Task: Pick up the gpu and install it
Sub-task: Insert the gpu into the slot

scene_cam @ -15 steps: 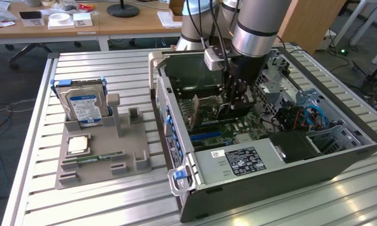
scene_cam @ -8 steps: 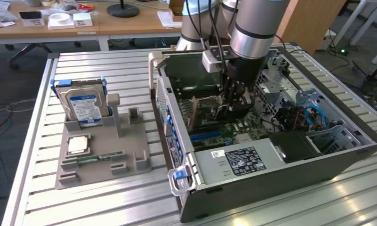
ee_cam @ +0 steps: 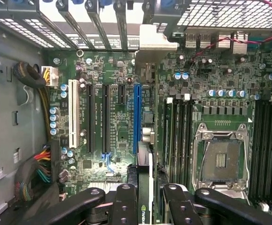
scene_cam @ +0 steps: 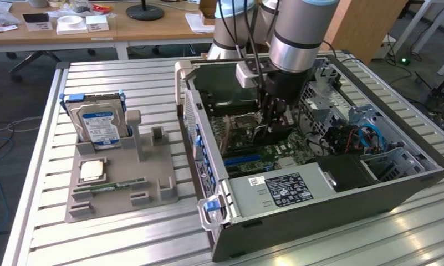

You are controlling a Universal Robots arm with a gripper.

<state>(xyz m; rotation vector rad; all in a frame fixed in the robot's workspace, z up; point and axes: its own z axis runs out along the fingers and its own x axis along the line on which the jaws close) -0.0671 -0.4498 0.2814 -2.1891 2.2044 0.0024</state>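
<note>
My gripper (scene_cam: 275,117) reaches down into the open computer case (scene_cam: 303,219), just above the green motherboard (scene_cam: 281,154). It is shut on the gpu (scene_cam: 269,133), a thin dark card held upright on its edge. In the wrist view the gpu (ee_cam: 145,164) runs edge-on between my black fingers (ee_cam: 124,204), and my gripper (ee_cam: 147,206) clamps it from both sides. Its silver bracket (ee_cam: 157,38) sits at the case's rear slot openings. The card hangs right beside the long blue slot (ee_cam: 137,117), on the side towards the memory slots.
A grey parts tray (scene_cam: 118,194) on the exterior view's left carries a hard drive (scene_cam: 100,124), a processor (scene_cam: 92,170) and a green memory stick (scene_cam: 111,187). Inside the case are the empty processor socket (ee_cam: 220,157), cable bundles (ee_cam: 37,171), a power supply (scene_cam: 285,188) and blue cables (scene_cam: 370,138).
</note>
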